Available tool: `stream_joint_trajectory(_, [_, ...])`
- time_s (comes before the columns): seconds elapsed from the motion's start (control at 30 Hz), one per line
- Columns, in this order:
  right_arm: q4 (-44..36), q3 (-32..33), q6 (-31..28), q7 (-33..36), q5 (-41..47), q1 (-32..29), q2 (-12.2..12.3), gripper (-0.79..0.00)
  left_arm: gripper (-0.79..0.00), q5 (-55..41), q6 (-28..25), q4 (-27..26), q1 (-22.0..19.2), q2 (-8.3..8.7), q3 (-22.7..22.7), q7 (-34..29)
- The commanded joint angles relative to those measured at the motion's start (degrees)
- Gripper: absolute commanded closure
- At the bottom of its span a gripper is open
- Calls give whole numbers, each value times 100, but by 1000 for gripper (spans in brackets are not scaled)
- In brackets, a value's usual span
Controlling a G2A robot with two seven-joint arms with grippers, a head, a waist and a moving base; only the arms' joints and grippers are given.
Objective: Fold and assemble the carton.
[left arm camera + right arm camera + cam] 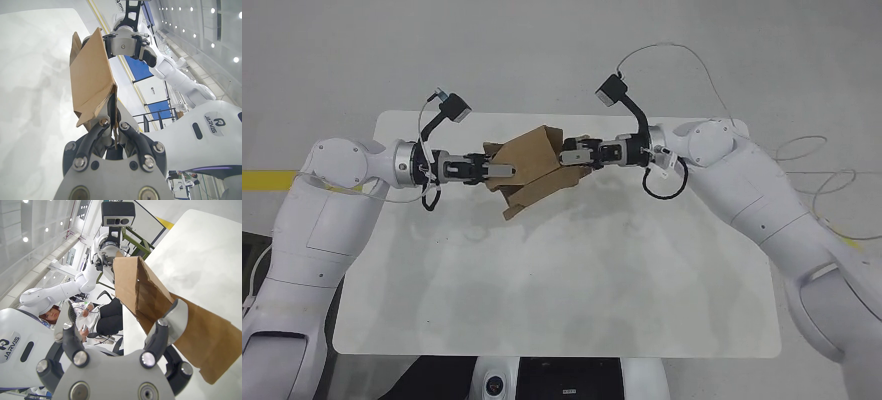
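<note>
One carton [540, 152] over the table [542, 290]: left gripper [113, 108] pinches its flap, right gripper [121, 304] spread, seemingly touching it.

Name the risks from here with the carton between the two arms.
1. The left gripper is shut on just one thin flap of the carton; that flap could bend, tear or slip.
2. The right gripper is open, one finger against a carton wall, so it has no hold; a push there might twist the carton loose or dent the wall.
</note>
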Motion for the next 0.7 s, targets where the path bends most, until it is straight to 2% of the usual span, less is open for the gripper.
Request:
stream_joint_trajectory(0.0, [50, 95, -5, -26, -127, 3, 13, -357, 0, 65, -18, -34, -6, 2, 5, 15])
stream_joint_trajectory(0.13, [130, 300, 65, -285, -680, 71, 75, -372, 0, 220, -88, -73, 3, 15, -9, 85])
stream_joint_trajectory(0.3, [-150, 636, 150, -566, -1192, 27, 220, -379, 0, 305, -115, -65, 16, 23, -28, 146])
stream_joint_trajectory(0.47, [-645, 811, 328, -255, -1189, -225, 312, -391, 0, 269, -112, -104, 18, 20, -12, 129])
stream_joint_trajectory(0.67, [-830, 804, 509, -86, -1267, -383, 255, -425, 0, 175, -78, -178, 22, 20, 3, 76])
